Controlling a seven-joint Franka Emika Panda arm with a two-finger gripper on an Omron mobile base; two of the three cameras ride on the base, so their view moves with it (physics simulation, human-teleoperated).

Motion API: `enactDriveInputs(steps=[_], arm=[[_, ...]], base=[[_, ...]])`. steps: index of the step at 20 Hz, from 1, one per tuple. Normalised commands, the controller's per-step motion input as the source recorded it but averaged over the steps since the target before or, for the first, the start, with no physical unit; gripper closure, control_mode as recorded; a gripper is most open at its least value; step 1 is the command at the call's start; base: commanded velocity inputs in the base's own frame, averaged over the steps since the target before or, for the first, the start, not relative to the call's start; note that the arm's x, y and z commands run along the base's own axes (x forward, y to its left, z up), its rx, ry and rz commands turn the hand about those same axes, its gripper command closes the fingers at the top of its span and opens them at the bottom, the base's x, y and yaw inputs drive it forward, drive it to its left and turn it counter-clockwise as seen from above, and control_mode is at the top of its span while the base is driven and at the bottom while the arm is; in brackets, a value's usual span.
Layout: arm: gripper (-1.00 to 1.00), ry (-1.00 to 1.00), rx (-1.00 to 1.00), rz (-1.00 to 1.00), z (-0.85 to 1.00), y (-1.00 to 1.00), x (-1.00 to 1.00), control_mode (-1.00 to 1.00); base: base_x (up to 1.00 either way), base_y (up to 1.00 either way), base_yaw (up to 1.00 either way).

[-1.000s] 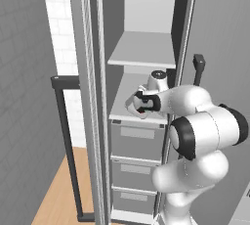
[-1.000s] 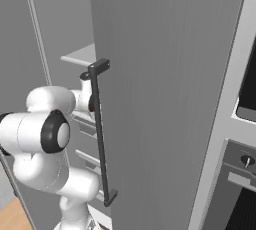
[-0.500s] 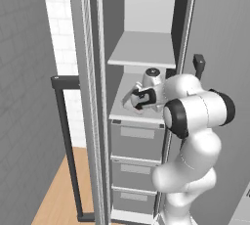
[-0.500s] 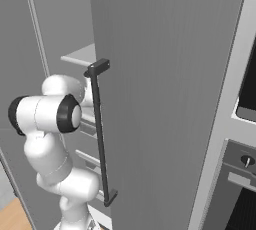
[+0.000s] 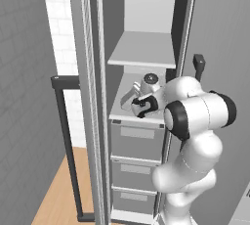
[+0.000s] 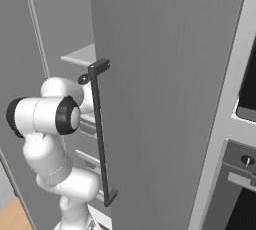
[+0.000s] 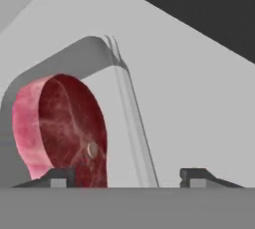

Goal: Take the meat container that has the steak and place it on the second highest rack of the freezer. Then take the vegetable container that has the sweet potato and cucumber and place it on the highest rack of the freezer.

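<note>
Since the earlier frames the elbow has been swung up and the hand (image 5: 138, 105) carried deeper into the freezer (image 5: 141, 48), over the second shelf (image 5: 128, 106) from the top, just above the stacked matte grey drawers (image 5: 135, 142). In the hand view the steak (image 7: 62, 129), a marbled dark-red disc with a paler pink rim, is seen inside the thin-walled, round-cornered grey meat container (image 7: 84, 56), whose long axis runs away from the camera. The two dark fingertips (image 7: 59, 177) are seen set wide apart, with the container's long wall between them; whether it is gripped cannot be told.
</note>
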Motion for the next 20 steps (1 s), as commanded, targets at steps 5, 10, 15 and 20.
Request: enactDriveInputs(steps=[5,10,15,20], arm=[[-1.0,-0.28,-0.03,0.0,0.46,0.07,-0.91,-1.0],[-1.0,0.05,0.02,-0.06,1.0,-0.11,-0.9,-1.0],[-1.0,0.15,0.03,-0.06,1.0,-0.01,-0.81,-1.0],[-1.0,0.15,0.02,-0.03,1.0,0.0,-0.86,-1.0]], base=[[0.0,0.0,0.0],[0.0,0.0,0.0],[0.0,0.0,0.0],[0.0,0.0,0.0]])
